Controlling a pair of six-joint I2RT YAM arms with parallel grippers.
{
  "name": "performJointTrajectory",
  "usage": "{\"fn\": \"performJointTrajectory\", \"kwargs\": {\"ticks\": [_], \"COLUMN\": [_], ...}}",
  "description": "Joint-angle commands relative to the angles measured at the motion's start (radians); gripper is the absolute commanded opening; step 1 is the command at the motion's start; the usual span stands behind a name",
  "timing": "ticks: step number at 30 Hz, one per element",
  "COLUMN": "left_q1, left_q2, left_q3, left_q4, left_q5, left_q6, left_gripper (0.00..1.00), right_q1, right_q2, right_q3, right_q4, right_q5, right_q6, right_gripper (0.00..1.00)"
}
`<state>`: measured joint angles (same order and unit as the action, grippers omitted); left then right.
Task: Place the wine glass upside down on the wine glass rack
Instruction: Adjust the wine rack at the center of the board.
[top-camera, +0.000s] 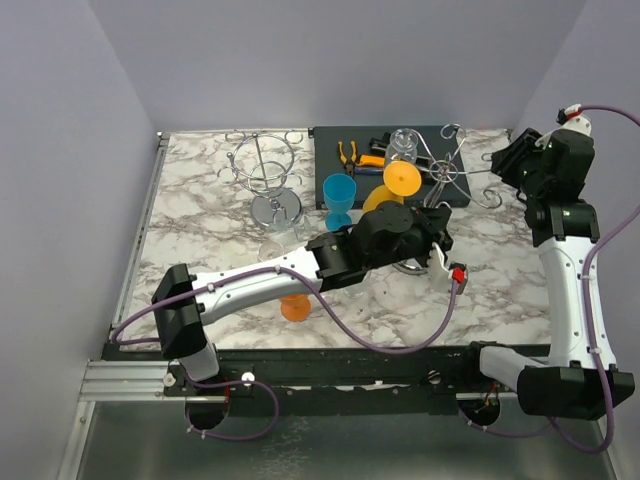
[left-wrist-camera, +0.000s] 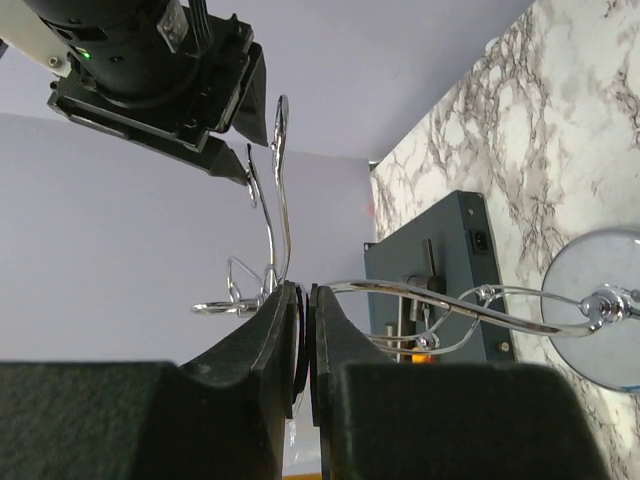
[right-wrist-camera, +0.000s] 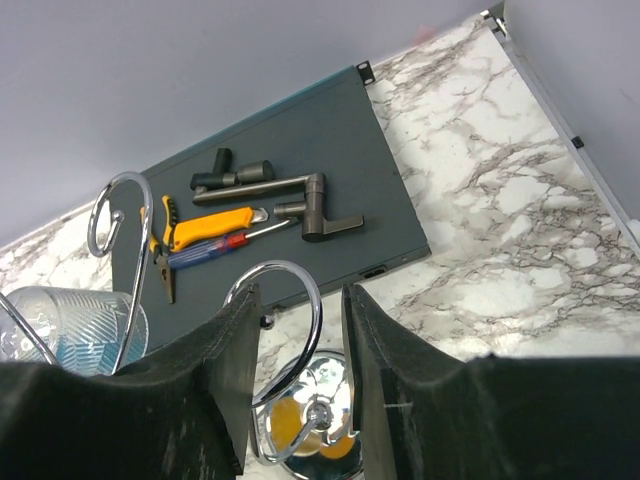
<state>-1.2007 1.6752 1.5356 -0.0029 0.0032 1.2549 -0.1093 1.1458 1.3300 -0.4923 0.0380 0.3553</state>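
While the left hand (left-wrist-camera: 305, 292) reaches across the marble tabletop (top-camera: 200, 220), its fingers are drawn to a thin slit at the spot where the chrome wires of the wine glass rack (left-wrist-camera: 598, 305) branch from the post, and they appear to pinch that wire. The right hand (right-wrist-camera: 300, 298), high at the far right, has its fingers partly apart. One chrome hoop of the rack shows in the gap, clear of at least one finger, so nothing is seen clamped there. The orange wine glass (top-camera: 398, 182) hangs upside down on the rack, just behind the left wrist. A clear glass (top-camera: 403, 146) sits among the rack's far arms. A blue glass (top-camera: 338, 192) stands upright near the tray's left corner, a second orange glass (top-camera: 295, 308) lies under the left forearm, and another rack (top-camera: 276, 209) stands well apart to the left.
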Motion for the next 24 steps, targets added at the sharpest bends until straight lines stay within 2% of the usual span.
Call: {"fn": "performJointTrajectory", "kwargs": {"ticks": [1,3,7,11,14,17,19,22,24], "left_q1": [0.021,0.021,0.021,0.018,0.012,0.012,0.012,0.011,0.011], "left_q2": [-0.063,-0.080,-0.111,-0.139,-0.146,-0.161,-0.176,-0.207,-0.227], "left_q3": [-0.067,-0.089,-0.107,-0.109,-0.076,-0.031,0.005,0.058,0.104], "left_q4": [-0.035,-0.035,-0.033,-0.031,-0.033,-0.047,-0.082,-0.142,-0.193], "left_q5": [-0.058,-0.054,-0.040,-0.004,-0.005,-0.005,0.015,0.022,0.005], "left_q6": [-0.001,0.001,-0.055,-0.104,-0.208,-0.348,-0.429,-0.541,-0.606], "left_gripper": [0.14,0.17,0.49,0.66,0.77,0.91,0.97,0.99,0.99], "right_q1": [-0.004,-0.003,-0.004,-0.004,-0.004,-0.004,-0.003,-0.004,-0.003], "right_q2": [-0.016,-0.022,-0.031,-0.027,-0.020,-0.011,-0.007,-0.003,-0.003], "right_q3": [-0.031,-0.033,-0.015,0.017,0.053,0.114,0.168,0.246,0.302], "right_q4": [-0.057,-0.058,-0.066,-0.069,-0.076,-0.090,-0.108,-0.128,-0.144], "right_q5": [0.046,0.042,0.031,0.025,0.019,0.012,0.006,-0.029,-0.063], "right_q6": [-0.024,-0.023,-0.024,-0.019,-0.019,-0.027,-0.038,-0.064,-0.071], "right_gripper": [0.40,0.40,0.40,0.42,0.47,0.57,0.67,0.82,0.88]}}
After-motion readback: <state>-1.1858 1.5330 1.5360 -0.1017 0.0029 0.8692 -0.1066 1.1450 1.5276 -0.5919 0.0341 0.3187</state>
